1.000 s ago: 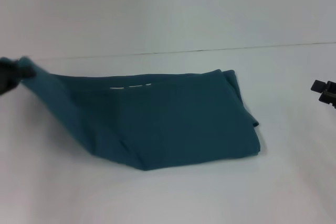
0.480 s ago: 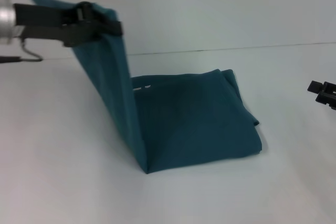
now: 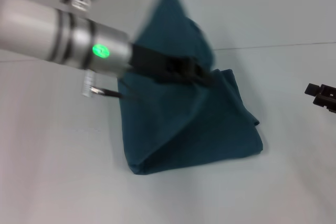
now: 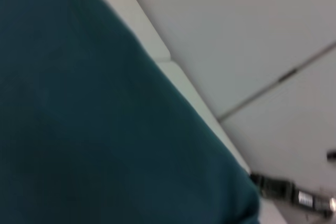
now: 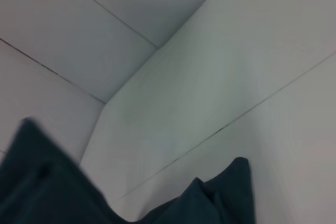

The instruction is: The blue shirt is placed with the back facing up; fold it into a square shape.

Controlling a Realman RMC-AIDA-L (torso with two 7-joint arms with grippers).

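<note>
The blue shirt [image 3: 210, 124] lies partly folded on the white table [image 3: 63, 182], plain side showing. My left gripper [image 3: 206, 76] reaches across from the left and is shut on a raised flap of the shirt, held above the middle of the folded part. The lifted cloth peaks behind the arm. The shirt fills about half of the left wrist view [image 4: 105, 129] and shows low in the right wrist view [image 5: 47, 187]. My right gripper [image 3: 321, 97] is parked at the right edge, apart from the shirt; it also shows in the left wrist view [image 4: 294, 196].
The left arm's silver forearm [image 3: 68, 38] with a green light spans the upper left. A seam in the table top runs behind the shirt.
My left gripper has carried the shirt's left end up and over to the right, from the table's left side to above the folded part. The right gripper has not moved.
</note>
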